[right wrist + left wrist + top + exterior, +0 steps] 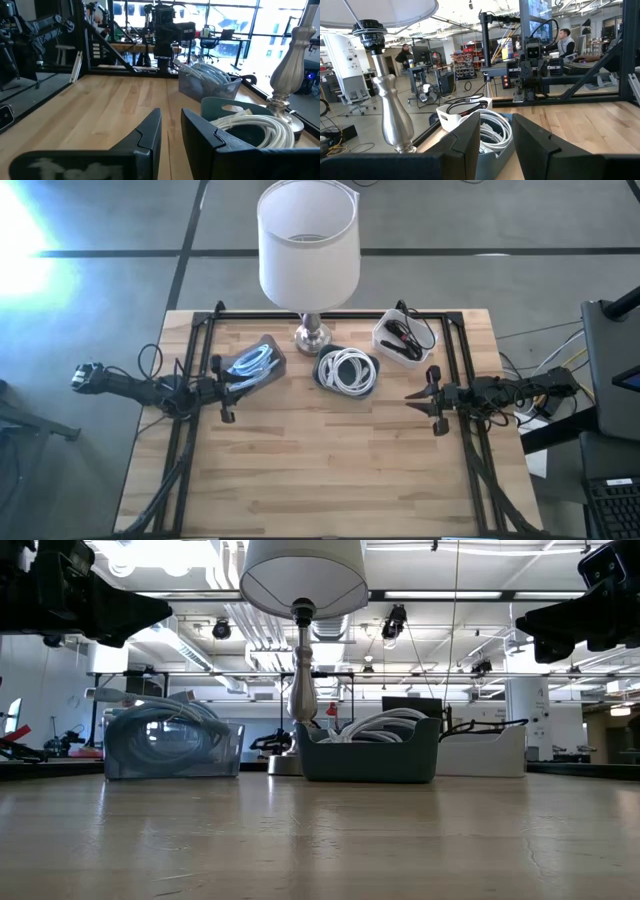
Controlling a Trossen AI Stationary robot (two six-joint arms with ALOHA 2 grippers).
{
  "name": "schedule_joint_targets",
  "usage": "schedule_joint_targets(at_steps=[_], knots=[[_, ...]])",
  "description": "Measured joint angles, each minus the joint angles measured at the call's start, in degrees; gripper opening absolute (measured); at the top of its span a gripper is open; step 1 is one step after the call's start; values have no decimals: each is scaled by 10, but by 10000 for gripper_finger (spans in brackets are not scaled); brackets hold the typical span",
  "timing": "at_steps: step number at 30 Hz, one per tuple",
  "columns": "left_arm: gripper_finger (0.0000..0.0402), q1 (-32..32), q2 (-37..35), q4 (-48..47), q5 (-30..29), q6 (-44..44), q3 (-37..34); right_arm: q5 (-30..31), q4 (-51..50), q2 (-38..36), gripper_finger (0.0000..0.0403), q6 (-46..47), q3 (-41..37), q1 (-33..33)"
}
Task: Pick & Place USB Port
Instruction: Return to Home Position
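- Cables [348,370]: every one in sight lies coiled in a bin, so sorting looks finished.
- On the worktop [320,470], far edge: clear bin [255,363], blue bin [322,377] and white bin [385,343].
- Raised at the sides, the left gripper [222,390] is parted and the right gripper [432,400] shut, both empty; only homing seems left.

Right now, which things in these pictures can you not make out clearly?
- High view: the lamp shade hides most of its stem.
- Low view: the wall of the white bin hides most of the black cables inside.
- Low view: the top edge cuts off the left gripper and right gripper, waiting at opposite sides over the table.
- Every view: the cables' plugs are too small to tell their type.
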Motion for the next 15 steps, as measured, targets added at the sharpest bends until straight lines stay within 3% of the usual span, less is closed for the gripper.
schedule_joint_targets(at_steps=[15], knots=[[117, 0, 0, 0, 0, 0, 0, 0, 0, 0, 68, 1, 0, 0]])
